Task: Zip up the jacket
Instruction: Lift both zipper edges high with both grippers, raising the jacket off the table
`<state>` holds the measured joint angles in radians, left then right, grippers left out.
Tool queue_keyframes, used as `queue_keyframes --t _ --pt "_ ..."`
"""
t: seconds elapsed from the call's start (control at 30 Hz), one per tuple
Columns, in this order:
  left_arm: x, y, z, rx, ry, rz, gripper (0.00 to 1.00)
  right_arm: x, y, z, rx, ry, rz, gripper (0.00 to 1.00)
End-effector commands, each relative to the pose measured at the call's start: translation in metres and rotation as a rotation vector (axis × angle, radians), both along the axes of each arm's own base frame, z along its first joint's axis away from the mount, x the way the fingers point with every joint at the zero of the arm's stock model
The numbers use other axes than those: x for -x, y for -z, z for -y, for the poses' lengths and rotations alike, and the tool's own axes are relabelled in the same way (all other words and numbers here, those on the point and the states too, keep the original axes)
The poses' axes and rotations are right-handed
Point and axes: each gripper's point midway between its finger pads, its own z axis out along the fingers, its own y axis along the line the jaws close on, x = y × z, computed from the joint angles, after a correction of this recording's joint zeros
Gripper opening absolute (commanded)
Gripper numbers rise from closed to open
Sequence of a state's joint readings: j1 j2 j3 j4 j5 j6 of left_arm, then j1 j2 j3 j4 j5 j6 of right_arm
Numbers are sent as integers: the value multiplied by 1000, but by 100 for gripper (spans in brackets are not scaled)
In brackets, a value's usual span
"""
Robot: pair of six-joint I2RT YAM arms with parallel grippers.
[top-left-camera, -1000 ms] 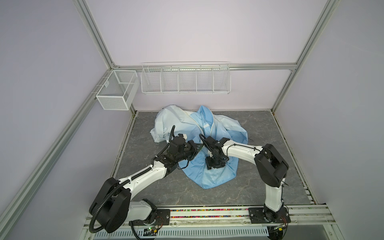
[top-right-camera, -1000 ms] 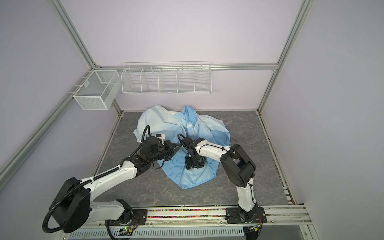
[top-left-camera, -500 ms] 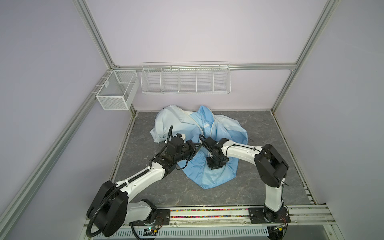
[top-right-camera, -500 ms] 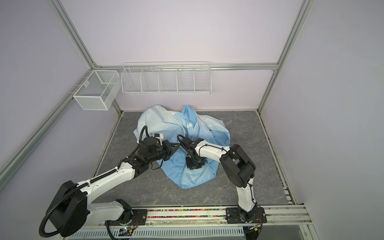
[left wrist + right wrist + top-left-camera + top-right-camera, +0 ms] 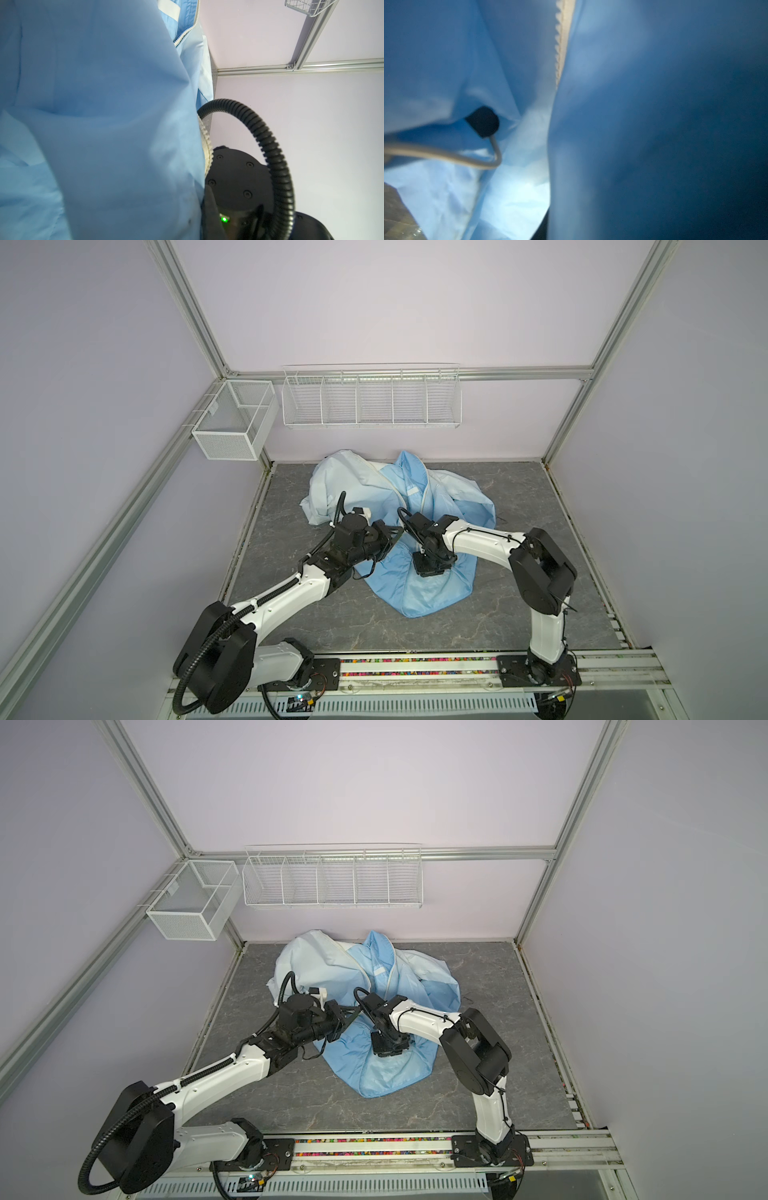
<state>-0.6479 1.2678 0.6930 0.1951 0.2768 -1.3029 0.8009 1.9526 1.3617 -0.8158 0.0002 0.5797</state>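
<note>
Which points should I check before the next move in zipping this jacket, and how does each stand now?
1. Both arms reach the jacket: ok.
2. The zipper closed: not ok, halves apart near the collar.
3. The left gripper shut: ok.
4. Cloth in the left gripper: cannot tell.
5. The right gripper gripping the zipper: cannot tell, wrist view blurred.

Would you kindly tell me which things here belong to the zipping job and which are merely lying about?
For the job: jacket, zipper, left gripper, right gripper.
Lying about: wire rack, mesh basket.
</note>
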Motion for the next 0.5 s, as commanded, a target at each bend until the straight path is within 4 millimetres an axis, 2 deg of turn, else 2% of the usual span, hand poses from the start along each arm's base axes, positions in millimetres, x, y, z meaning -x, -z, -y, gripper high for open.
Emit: queue_keyframes --t 0.0,0.17,0.27,0.4,0.47 --pt "2 -2 -3 10 -7 3 0 -6 -11 0 -6 15 20 22" --pt "1 0 -4 9 -12 1 0 -9 -15 0 -36 40 17 10" --pt "-1 -2 -7 11 -18 9 0 -14 -25 0 -85 70 31 7" --pt "-5 -7 -11 -22 -9 29 0 -29 -52 -2 -215 126 75 7" --pt "-8 -15 -13 -74 8 62 0 -39 -73 -9 -319 138 107 7"
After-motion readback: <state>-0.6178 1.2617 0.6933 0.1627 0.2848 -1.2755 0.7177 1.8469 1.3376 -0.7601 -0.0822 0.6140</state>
